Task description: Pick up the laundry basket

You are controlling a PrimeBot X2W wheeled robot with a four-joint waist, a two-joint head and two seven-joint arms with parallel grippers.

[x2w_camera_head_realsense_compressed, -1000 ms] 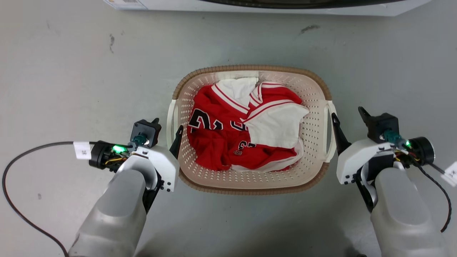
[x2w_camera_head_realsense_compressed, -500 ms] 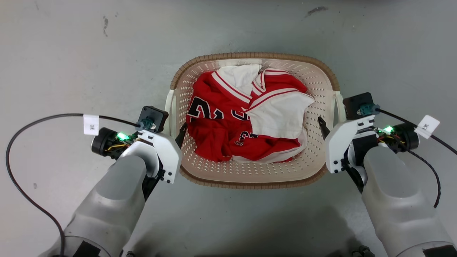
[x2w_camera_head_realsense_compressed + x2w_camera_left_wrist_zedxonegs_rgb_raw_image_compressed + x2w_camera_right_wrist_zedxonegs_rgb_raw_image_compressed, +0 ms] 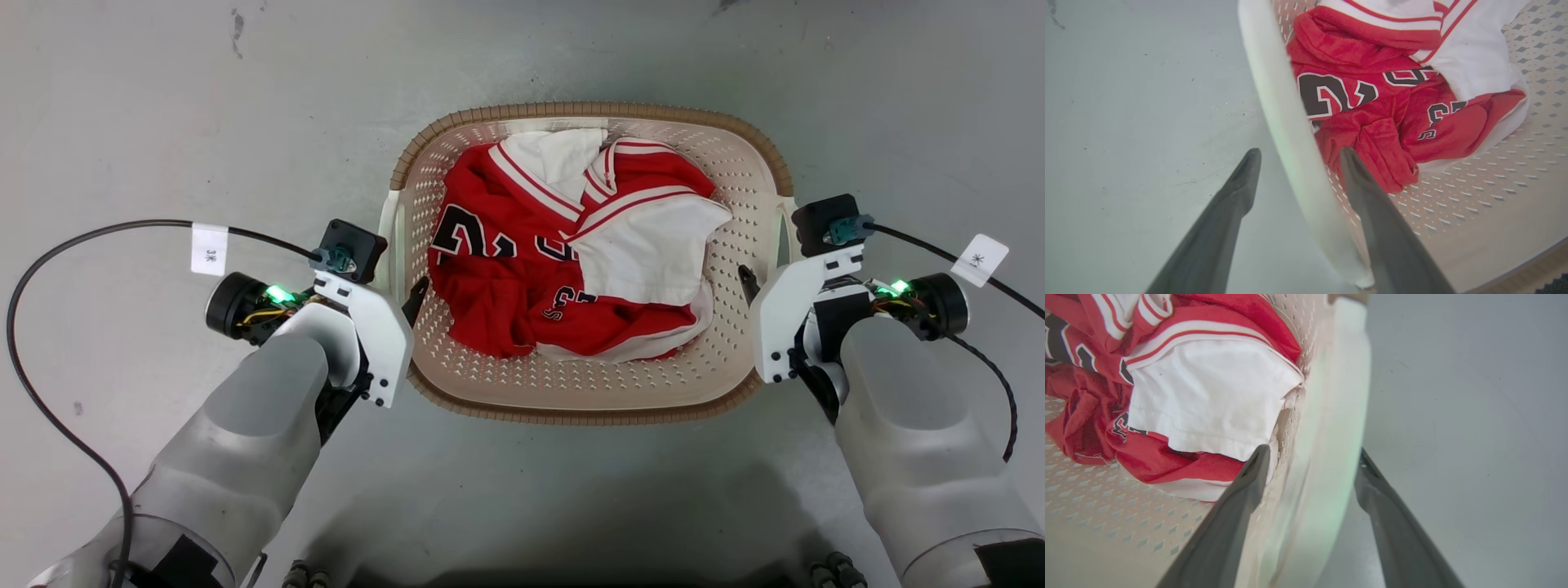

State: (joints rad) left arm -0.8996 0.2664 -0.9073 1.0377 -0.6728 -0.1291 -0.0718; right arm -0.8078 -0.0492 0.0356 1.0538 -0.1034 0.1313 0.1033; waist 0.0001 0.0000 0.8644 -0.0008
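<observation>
Left gripper point(image 3: 1299, 150): parted astride left handle point(image 3: 1267, 69) of laundry basket point(image 3: 571, 412), gap showing.
Right gripper point(image 3: 1312, 449): astride right handle point(image 3: 1347, 375); grip unclear.

Crumpled red-and-white jersey point(image 3: 522, 302): black lettering facing up, partly creased. White paper tag point(image 3: 210, 249): marking too small to read. Cream perforated plastic laundry basket point(image 3: 1494, 204), white side handle point(image 3: 1290, 134): blurred, cut off at top edge.

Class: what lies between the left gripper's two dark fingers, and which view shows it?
The white side handle of the oval cream perforated plastic laundry basket, straddled by the left gripper, in the left wrist view.
</observation>
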